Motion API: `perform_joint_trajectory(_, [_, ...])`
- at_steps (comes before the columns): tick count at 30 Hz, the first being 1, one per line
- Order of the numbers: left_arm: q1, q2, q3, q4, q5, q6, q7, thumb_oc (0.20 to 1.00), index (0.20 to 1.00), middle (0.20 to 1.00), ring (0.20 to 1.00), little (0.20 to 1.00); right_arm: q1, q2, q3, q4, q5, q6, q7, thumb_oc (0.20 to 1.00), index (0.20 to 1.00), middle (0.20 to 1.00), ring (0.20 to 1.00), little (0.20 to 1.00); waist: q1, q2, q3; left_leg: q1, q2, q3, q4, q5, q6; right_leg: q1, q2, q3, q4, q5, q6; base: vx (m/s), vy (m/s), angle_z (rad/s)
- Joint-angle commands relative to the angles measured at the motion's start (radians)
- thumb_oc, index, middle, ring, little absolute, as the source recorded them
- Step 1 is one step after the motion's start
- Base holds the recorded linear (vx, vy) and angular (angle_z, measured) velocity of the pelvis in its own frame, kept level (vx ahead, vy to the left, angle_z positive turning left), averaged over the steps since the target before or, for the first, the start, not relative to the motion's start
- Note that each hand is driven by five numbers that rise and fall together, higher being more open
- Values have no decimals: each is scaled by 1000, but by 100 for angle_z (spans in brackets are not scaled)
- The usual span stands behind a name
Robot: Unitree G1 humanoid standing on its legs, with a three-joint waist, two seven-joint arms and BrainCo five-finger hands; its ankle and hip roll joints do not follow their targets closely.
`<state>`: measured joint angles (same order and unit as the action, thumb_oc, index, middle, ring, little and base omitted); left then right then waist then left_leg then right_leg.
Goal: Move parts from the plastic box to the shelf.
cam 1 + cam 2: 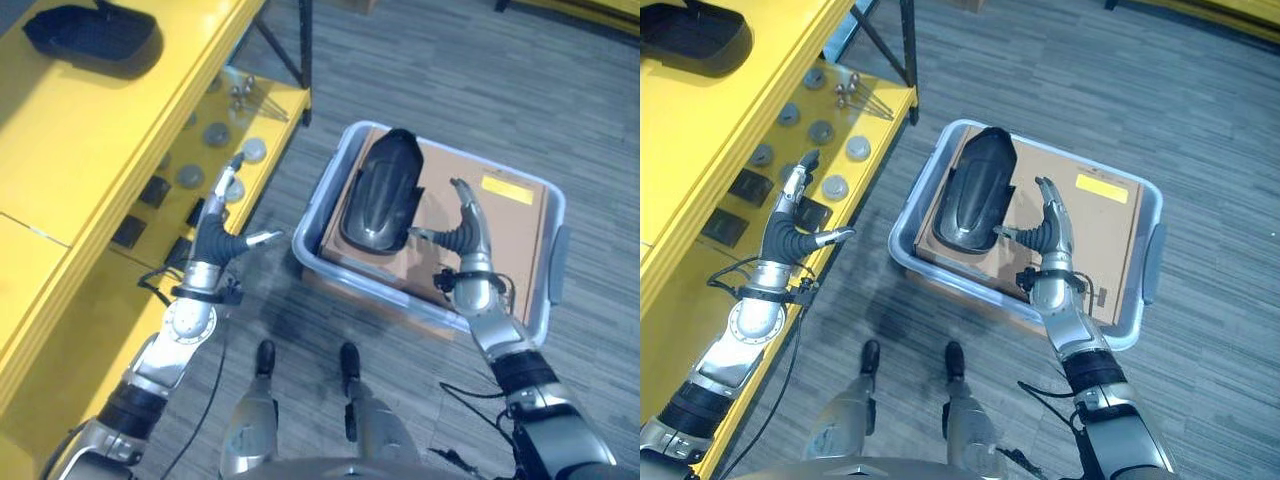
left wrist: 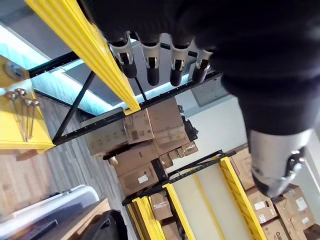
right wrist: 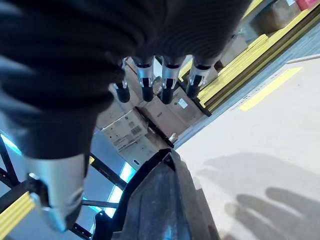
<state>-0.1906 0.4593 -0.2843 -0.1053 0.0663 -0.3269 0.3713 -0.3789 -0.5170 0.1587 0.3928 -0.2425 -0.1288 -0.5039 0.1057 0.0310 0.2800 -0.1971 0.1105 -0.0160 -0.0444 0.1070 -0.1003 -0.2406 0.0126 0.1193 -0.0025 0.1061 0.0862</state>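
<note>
From the left eye view, a grey plastic box [image 1: 548,262] sits on the floor with a brown cardboard sheet [image 1: 490,225] lying in it, and a black curved part [image 1: 381,190] rests on that cardboard at the box's far left end. The right hand [image 1: 467,240] hangs over the cardboard with its fingers straight and its thumb spread toward the black part, which lies just beyond the thumb tip, not held. The left hand [image 1: 222,228] hangs beside the yellow shelf [image 1: 95,140], fingers straight and apart, thumb pointing toward the box, holding nothing. Past its fingertips, round grey discs [image 1: 215,133] and dark square parts [image 1: 154,190] lie on the lower shelf level; a second black part [image 1: 92,33] rests on the top level. The right eye view shows the same layout, with a few metal bolts [image 1: 848,89] beyond the discs. In the left wrist view, the left hand's fingers [image 2: 151,62] stand straight in a row, with a yellow shelf edge and stacked cardboard cartons [image 2: 135,132] beyond them. In the right wrist view, the right hand's fingers [image 3: 165,85] are straight and empty, and the black part rises just below them beside the cardboard.
</note>
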Motion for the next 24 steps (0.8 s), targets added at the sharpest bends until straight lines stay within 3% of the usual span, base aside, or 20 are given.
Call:
perform_joint_trajectory(1, [-33, 17, 13, -45, -15, -79, 46, 1000, 1000, 1000, 1000, 1000, -55, -8, 12, 12, -20, -14, -52, 1000, 1000, 1000, 1000, 1000, 12, -36, -32, 46, -40, 13, 95, -211, 47, -33, -27, 68, 120, -174, 96, 12, 11, 8])
perform_joint_trajectory(4, [-39, 14, 9, -32, -35, -81, 52, 1000, 1000, 1000, 1000, 1000, -79, -6, 30, 75, -20, 10, -58, 1000, 1000, 1000, 1000, 1000, 20, -33, -29, 38, -45, 6, 97, -209, 48, -39, -32, 66, 120, -171, 97, 20, 13, 10])
perform_joint_trajectory(7, [-47, 20, 2, -28, -40, -83, 83, 1000, 1000, 1000, 1000, 1000, -167, 17, 60, 224, -44, 70, -125, 1000, 1000, 1000, 1000, 1000, 35, -24, -18, 27, -53, 0, 102, -207, 49, -48, -36, 65, 123, -165, 100, 14, 22, 7])
perform_joint_trajectory(11, [-54, 24, -3, -27, -37, -85, 96, 1000, 1000, 1000, 1000, 1000, -222, 28, 73, 300, -33, 86, -141, 1000, 1000, 1000, 1000, 1000, 39, -20, -11, 22, -56, 2, 104, -207, 49, -52, -37, 64, 123, -165, 101, 2, 8, 0])
perform_joint_trajectory(15, [-58, 32, -13, -25, -40, -87, 111, 1000, 1000, 1000, 1000, 1000, -318, 39, 111, 497, 32, 100, -116, 1000, 1000, 1000, 1000, 1000, 54, -13, -4, 15, -61, 1, 104, -203, 48, -56, -38, 60, 121, -160, 102, 0, 0, 0])
perform_joint_trajectory(16, [-61, 33, -11, -20, -41, -87, 114, 1000, 1000, 1000, 1000, 1000, -367, 55, 146, 608, 67, 102, -75, 200, 200, 200, 200, 200, 57, -11, -1, 15, -63, 2, 103, -201, 47, -57, -39, 60, 119, -157, 103, 0, 0, 0])
perform_joint_trajectory(18, [-64, 39, -16, -13, -44, -85, 87, 1000, 1000, 1000, 1000, 1000, -415, 76, 183, 753, 139, 97, 40, 200, 200, 200, 200, 200, 62, -15, -7, 16, -63, 1, 101, -200, 45, -53, -39, 57, 116, -159, 103, 0, 0, 0])
perform_joint_trajectory(24, [-52, 41, -4, -23, -85, -77, 27, 1000, 1000, 1000, 1000, 1000, -376, 84, 179, 832, 172, 90, 102, 200, 200, 200, 200, 200, 60, -22, -28, 33, -62, -5, 103, -208, 45, -30, -38, 56, 119, -175, 103, 0, -1, 1])
